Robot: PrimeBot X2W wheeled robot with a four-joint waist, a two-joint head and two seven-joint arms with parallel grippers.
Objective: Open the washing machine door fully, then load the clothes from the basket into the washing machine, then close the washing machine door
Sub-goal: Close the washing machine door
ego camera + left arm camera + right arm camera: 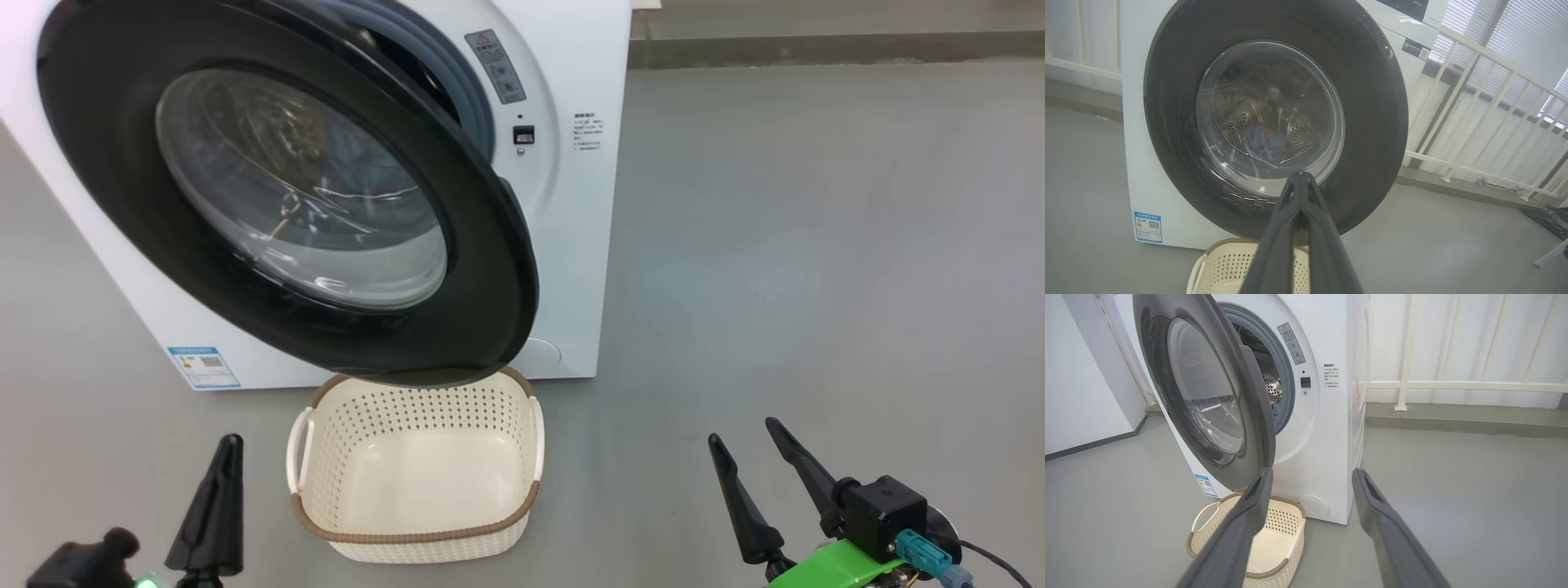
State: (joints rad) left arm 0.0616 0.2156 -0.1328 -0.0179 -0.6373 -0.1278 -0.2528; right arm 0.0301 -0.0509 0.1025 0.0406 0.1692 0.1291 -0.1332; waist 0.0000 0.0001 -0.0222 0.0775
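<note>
Clothes (1265, 141) lay in the washer's (571, 245) drum (1298, 128). Left claw (230, 447) was pinched shut, right claw (743, 431) spread wide, both bare. Between them sat the basket (416, 536) on the floor (816, 245); beyond it, the door (98, 163) hung ajar.

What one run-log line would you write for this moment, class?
washing machine door: partly open | basket: empty | clothes: in drum, seen through glass | left gripper: shut, holding nothing | right gripper: open, holding nothing

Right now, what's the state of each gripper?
Left gripper: closed, holding nothing.
Right gripper: open, holding nothing.
</note>
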